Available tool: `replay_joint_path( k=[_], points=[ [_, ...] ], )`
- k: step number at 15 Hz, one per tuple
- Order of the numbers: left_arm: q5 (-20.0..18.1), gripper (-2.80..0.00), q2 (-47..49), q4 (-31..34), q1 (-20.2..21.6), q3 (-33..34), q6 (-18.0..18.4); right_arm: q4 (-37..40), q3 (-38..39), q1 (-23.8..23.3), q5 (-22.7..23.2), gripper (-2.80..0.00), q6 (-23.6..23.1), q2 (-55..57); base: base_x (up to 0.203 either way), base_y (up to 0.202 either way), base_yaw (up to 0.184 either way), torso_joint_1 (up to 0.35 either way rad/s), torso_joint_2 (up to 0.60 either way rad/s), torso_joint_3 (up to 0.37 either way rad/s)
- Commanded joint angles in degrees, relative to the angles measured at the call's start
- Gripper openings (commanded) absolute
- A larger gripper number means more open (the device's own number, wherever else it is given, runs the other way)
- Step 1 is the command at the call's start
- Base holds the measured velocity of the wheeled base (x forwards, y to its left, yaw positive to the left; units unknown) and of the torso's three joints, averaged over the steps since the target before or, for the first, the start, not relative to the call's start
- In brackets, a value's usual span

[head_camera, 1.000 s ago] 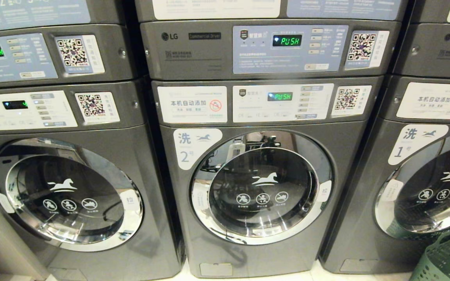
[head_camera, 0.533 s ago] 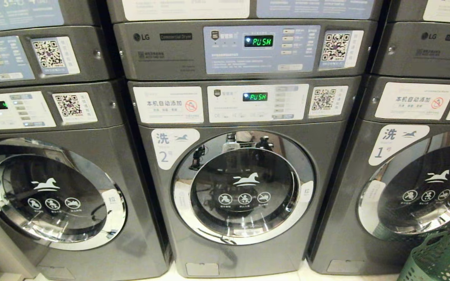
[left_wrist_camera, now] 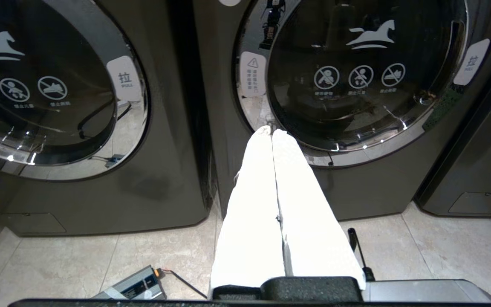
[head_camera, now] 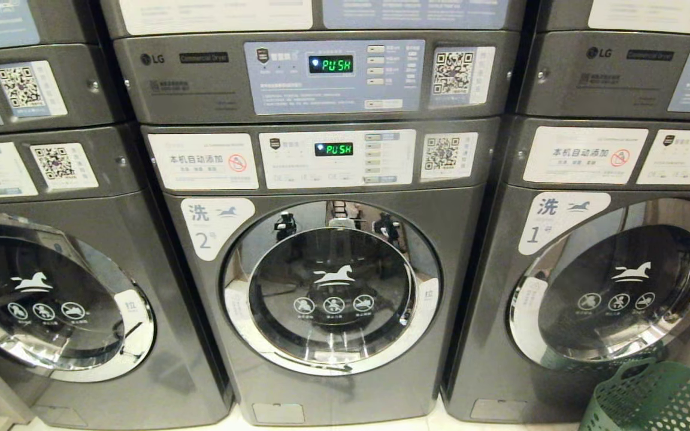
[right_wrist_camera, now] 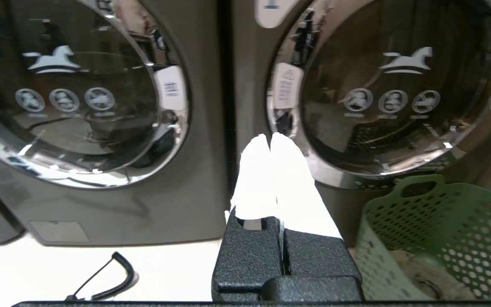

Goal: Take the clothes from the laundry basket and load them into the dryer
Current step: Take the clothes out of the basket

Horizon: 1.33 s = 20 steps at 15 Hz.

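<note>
The laundry basket [head_camera: 656, 401] is green mesh plastic and stands on the floor at the lower right, before the washer marked 1 [head_camera: 614, 287]. In the right wrist view the laundry basket [right_wrist_camera: 437, 221] holds a beige heap of clothes [right_wrist_camera: 424, 273]. Of the dryer only the control panel [head_camera: 315, 78] shows, atop the stack marked 2; its door is out of view. My left gripper [left_wrist_camera: 271, 131] is shut and empty, low before the washer doors. My right gripper [right_wrist_camera: 270, 137] is also shut and empty, left of the basket. Neither arm shows in the head view.
Three dark grey washers with round chrome doors stand side by side; the one marked 2 [head_camera: 333, 293] is in the middle, all doors closed. A grey power box [left_wrist_camera: 132, 288] and a black cable [right_wrist_camera: 109, 273] lie on the pale tiled floor.
The whole head view has slid left, so the camera has moved rightward along the machines. More of the green basket now shows. Both arms are still.
</note>
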Motion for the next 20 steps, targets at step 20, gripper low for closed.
replay_joint_path(
  k=[20],
  points=[
    [0.29,-2.8,-0.02,-0.84,0.0,0.17,-0.17,-0.02,0.0,-0.05,0.0,-2.8,0.01,-0.02,0.0,-0.174,0.002,0.002,0.0,0.002]
  ],
)
